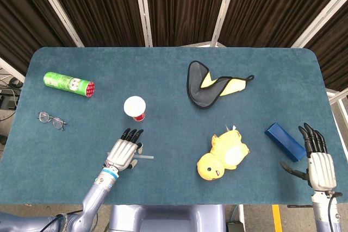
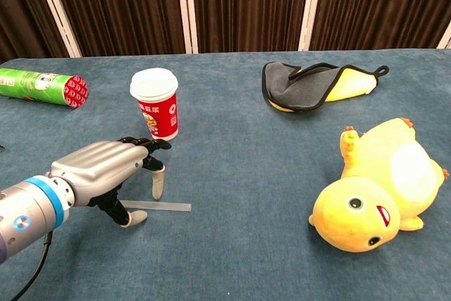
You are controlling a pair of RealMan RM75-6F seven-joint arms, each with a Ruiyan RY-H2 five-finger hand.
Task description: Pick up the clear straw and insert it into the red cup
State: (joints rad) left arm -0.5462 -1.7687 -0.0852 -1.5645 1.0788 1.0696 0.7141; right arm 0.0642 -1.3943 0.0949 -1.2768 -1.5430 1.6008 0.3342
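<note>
The clear straw (image 2: 165, 206) lies flat on the blue tabletop, its right end showing past my left hand (image 2: 109, 168); in the head view only a short piece of the straw (image 1: 145, 157) shows. My left hand (image 1: 124, 151) hovers over the straw's left part, fingers apart, thumb tip and one fingertip pointing down on either side of it. Nothing is held. The red cup (image 2: 155, 103) with a white lid stands upright behind the hand, also seen as the red cup (image 1: 135, 107) from above. My right hand (image 1: 318, 157) hovers open at the table's right edge.
A green can (image 1: 68, 83) lies at the far left, glasses (image 1: 52, 119) below it. A grey and yellow mitt (image 1: 209, 85) lies at the back, a yellow plush duck (image 1: 223, 156) in the middle right, a blue box (image 1: 284, 141) beside my right hand.
</note>
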